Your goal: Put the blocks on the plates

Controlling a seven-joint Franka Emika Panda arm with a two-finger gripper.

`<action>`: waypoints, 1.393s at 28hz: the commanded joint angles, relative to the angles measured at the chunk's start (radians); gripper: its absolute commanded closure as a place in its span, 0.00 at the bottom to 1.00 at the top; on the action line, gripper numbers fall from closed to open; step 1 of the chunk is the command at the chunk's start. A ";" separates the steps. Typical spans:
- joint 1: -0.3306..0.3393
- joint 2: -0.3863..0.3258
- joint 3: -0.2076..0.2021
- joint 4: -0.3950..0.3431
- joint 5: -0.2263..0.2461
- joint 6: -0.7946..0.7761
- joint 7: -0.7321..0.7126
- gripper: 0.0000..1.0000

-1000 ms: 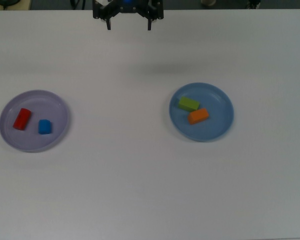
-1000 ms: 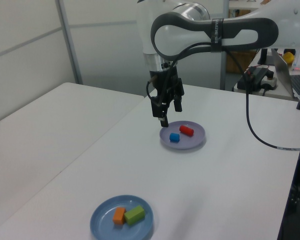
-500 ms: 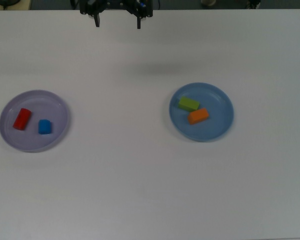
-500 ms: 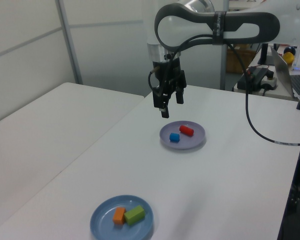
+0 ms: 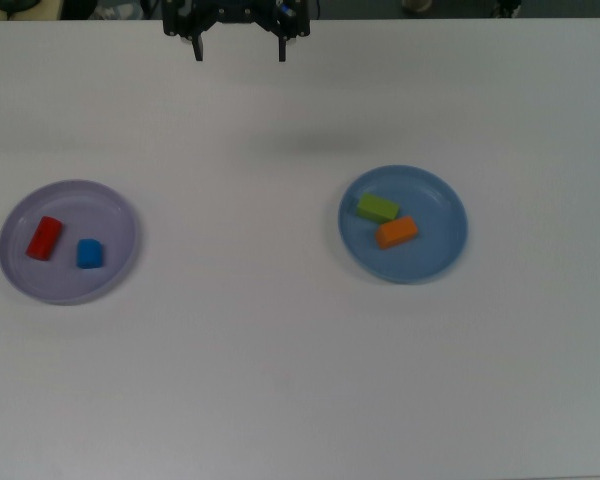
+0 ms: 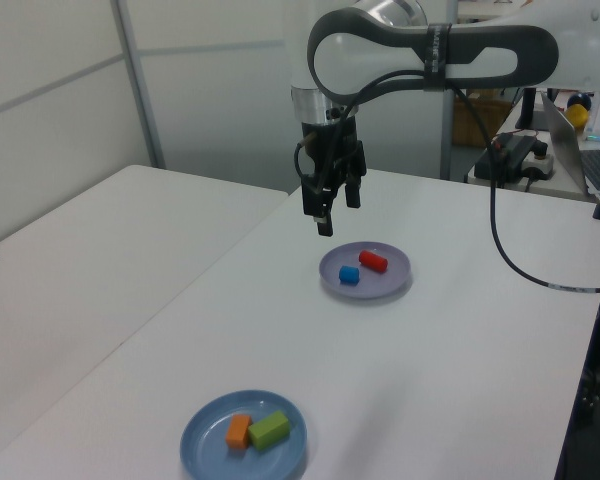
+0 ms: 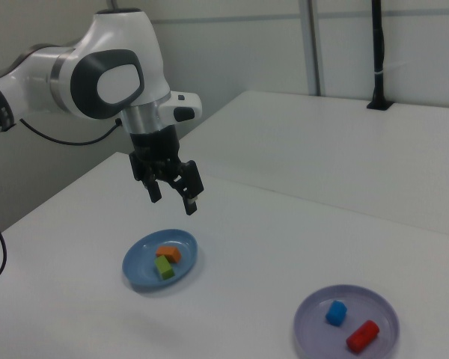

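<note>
A plain white worktop [image 5: 280,350] carries 2 plates: red block [image 5: 44,237] and blue block [image 5: 90,253] on the lavender plate [image 5: 115,210], green block [image 5: 378,208] and orange block [image 5: 397,232] on the blue plate [image 5: 445,215]. The hand [image 5: 240,50] hangs high, spread wide, empty. The blocks look light and rigid (pinch across the short sides).

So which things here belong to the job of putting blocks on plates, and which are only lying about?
Belonging to the job:
- red block and blue block, on the lavender plate
- green block and orange block, on the blue plate
- gripper, jaws open, holding nothing

Only lying about:
- laptop and yellow ball, far side of the left view
- black cable
</note>
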 commanded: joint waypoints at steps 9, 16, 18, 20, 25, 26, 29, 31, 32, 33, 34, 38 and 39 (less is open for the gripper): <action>-0.021 -0.010 -0.020 0.003 0.054 0.027 -0.072 0.00; -0.046 -0.010 -0.027 0.003 0.126 0.066 -0.067 0.00; -0.046 -0.008 -0.027 0.003 0.125 0.069 -0.070 0.00; -0.046 -0.005 -0.025 0.003 0.119 0.076 -0.067 0.00; -0.043 -0.005 -0.022 0.002 0.109 0.078 -0.069 0.00; -0.043 -0.003 -0.022 0.002 0.108 0.078 -0.069 0.00; -0.043 -0.005 -0.020 0.002 0.108 0.078 -0.069 0.00; -0.043 -0.003 -0.020 0.002 0.106 0.078 -0.067 0.00; -0.043 -0.003 -0.020 0.002 0.106 0.078 -0.067 0.00; -0.043 -0.003 -0.020 0.002 0.108 0.078 -0.067 0.00; -0.043 -0.003 -0.019 0.002 0.108 0.078 -0.067 0.00; -0.043 -0.003 -0.019 0.002 0.108 0.076 -0.067 0.00; -0.043 -0.005 -0.020 0.002 0.108 0.076 -0.067 0.00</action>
